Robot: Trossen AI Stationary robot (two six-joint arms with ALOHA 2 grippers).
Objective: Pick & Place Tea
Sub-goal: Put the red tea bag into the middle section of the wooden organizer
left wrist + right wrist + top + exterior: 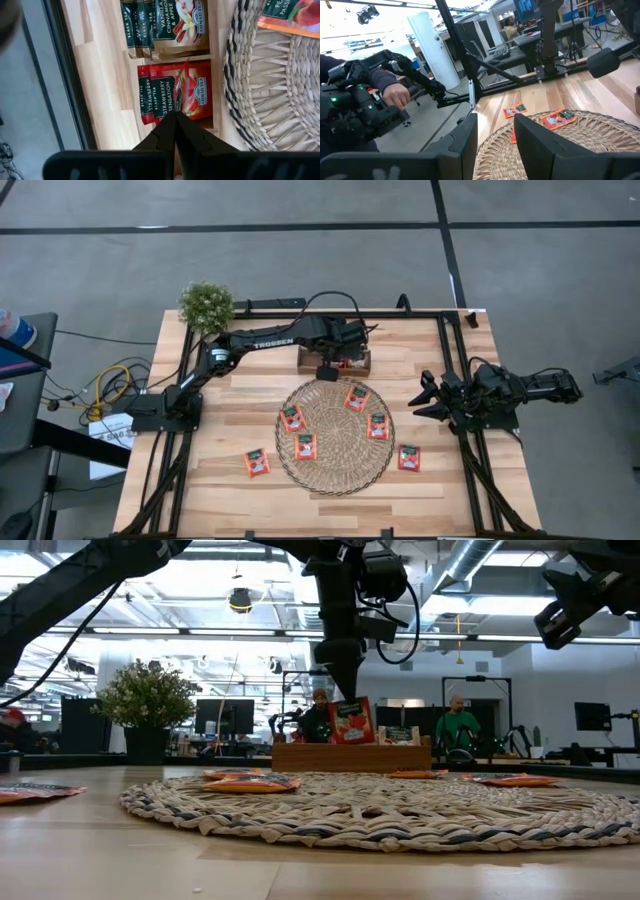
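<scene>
The left gripper [176, 120] had its fingers [165, 135] pressed together to a single point, a red tea sachet pinched between them, directly over the small wooden tray [335, 361] at the far edge of the tabletop [220, 480]. In the left wrist view the tips hung above a red sachet marked strawberry [182, 90] standing in one compartment of the tray, with darker vanilla sachets [175, 25] in the compartment beside it. From table height the same gripper [340, 675] pointed straight down with the held red sachet [352, 721] rising above the tray's wall.

The right gripper [425, 398] hovered at the right side of the tabletop, well apart from the tray, its fingers [465, 140] spread with a clear gap and holding nothing.

Nearer than the tray lay the round woven mat [335, 470], and four red-orange tea sachets [305, 446] lay flat on it. One more sachet [258, 464] rested on bare wood just left of the mat, and another [409, 457] just right of it.

A small potted plant [207, 305] stood at the far left corner. In the right wrist view a person's hand [395, 95] gripped a control rig beyond the tabletop.
</scene>
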